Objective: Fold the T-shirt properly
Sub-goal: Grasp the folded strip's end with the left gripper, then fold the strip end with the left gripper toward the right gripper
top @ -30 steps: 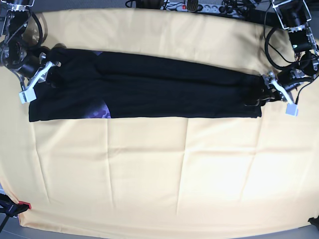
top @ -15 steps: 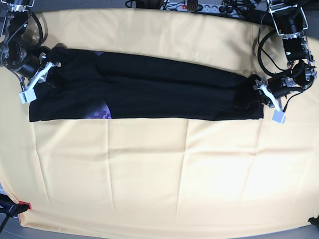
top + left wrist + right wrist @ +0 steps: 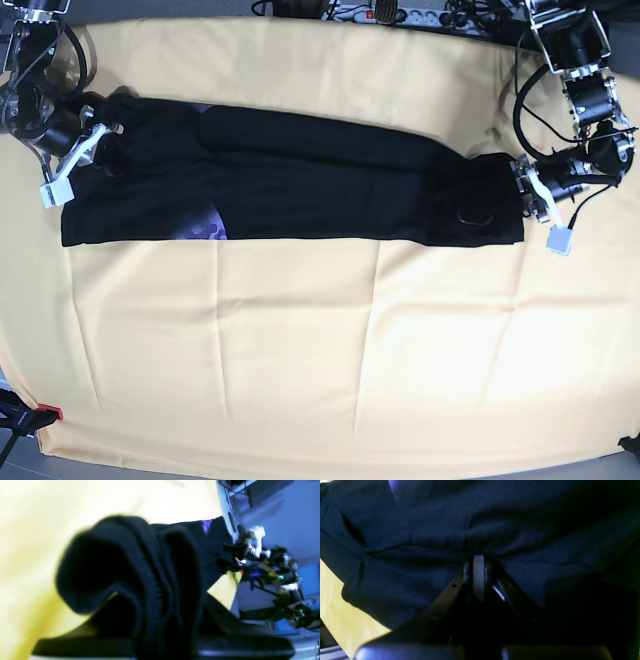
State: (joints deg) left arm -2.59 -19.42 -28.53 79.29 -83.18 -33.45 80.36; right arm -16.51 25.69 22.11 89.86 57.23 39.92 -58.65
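The black T-shirt lies as a long folded band across the far half of the table, with a bit of purple print showing near its left end. My left gripper is at the band's right end and is shut on bunched black cloth, as the left wrist view shows. My right gripper is at the band's left end. In the right wrist view it is shut on a pinch of the black cloth.
A yellow cloth covers the table. A power strip and cables lie along the far edge. A red and black clamp sits at the front left corner. The other arm shows far off in the left wrist view.
My left gripper has moved inward and turned, and the T-shirt's right end has bunched and wrinkled. My right gripper and the left end have not moved.
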